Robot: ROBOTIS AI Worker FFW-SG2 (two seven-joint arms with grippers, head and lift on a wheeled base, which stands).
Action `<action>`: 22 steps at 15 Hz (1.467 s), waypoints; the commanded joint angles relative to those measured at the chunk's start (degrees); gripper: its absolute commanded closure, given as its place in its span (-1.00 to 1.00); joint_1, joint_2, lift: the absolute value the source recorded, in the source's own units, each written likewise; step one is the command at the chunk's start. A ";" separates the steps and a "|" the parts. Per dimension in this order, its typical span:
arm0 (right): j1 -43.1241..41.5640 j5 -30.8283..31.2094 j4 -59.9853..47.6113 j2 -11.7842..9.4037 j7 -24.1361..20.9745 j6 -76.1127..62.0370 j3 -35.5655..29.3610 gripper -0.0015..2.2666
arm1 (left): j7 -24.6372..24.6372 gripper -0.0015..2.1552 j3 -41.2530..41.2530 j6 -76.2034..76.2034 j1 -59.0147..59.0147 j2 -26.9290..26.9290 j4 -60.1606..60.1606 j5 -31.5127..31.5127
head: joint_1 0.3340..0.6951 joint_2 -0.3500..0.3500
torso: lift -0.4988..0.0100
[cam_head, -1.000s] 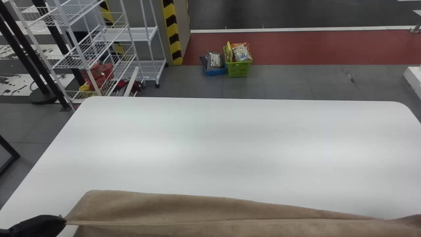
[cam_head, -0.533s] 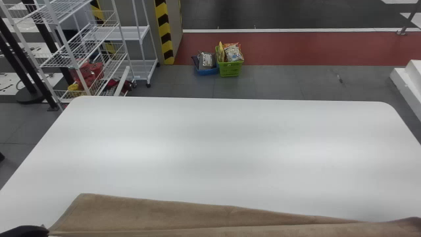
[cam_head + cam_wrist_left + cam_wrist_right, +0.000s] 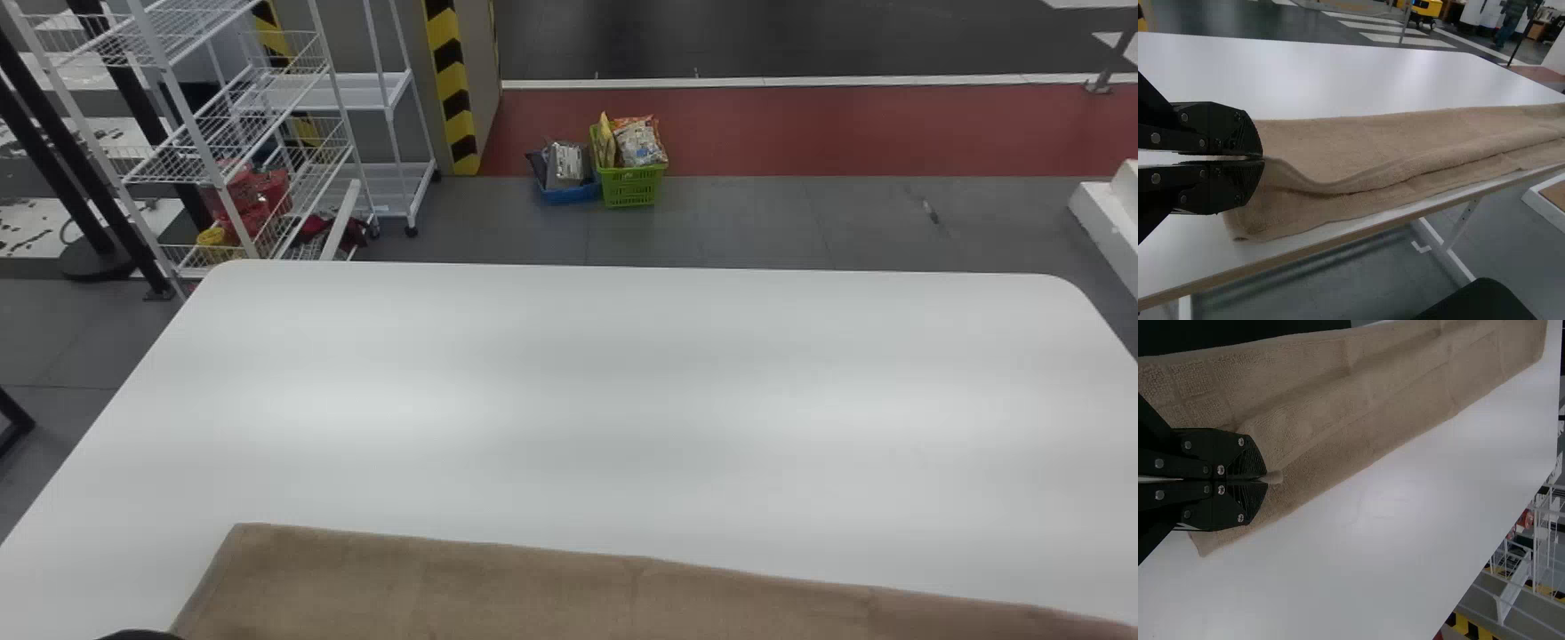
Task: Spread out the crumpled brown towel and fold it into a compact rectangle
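You have the towel (image 3: pixel 622 596) in a long strip, left gripper (image 3: pixel 1263 158) and right gripper (image 3: pixel 1267 480) pinching it; compact folding likely remains.

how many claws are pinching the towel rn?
2. The left claw is shut on the brown towel near one end; the right claw is shut on it near the opposite end.
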 commanded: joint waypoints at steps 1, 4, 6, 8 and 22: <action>0.57 0.12 -0.03 0.04 0.19 -0.41 0.32 0.17 | 0.85 0.00 -0.64 -1.74 0.02 -0.55 0.00 -2.40 | 1.00 0.26 | 0.46; 1.45 0.12 -0.20 -0.23 0.19 -1.46 0.32 0.17 | 1.91 0.00 -0.82 -2.09 0.02 -0.64 0.00 -4.16 | 1.00 0.21 | 0.46; 1.97 0.12 -0.20 -0.05 0.19 -1.81 0.32 0.17 | 2.43 0.00 -0.82 -2.09 0.11 -0.64 0.17 -5.30 | 1.00 0.20 | 0.46; 1.89 -0.15 -0.38 -0.14 0.19 -1.99 0.14 0.17 | 3.49 0.00 -0.82 -2.09 0.02 -0.55 0.17 -6.18 | 1.00 0.21 | 0.46; 5.23 6.62 -1.96 -0.40 0.19 -10.07 -0.12 0.15 | 5.86 -0.61 1.03 -3.67 0.02 -0.29 0.17 -5.39 | 1.00 0.27 | 0.46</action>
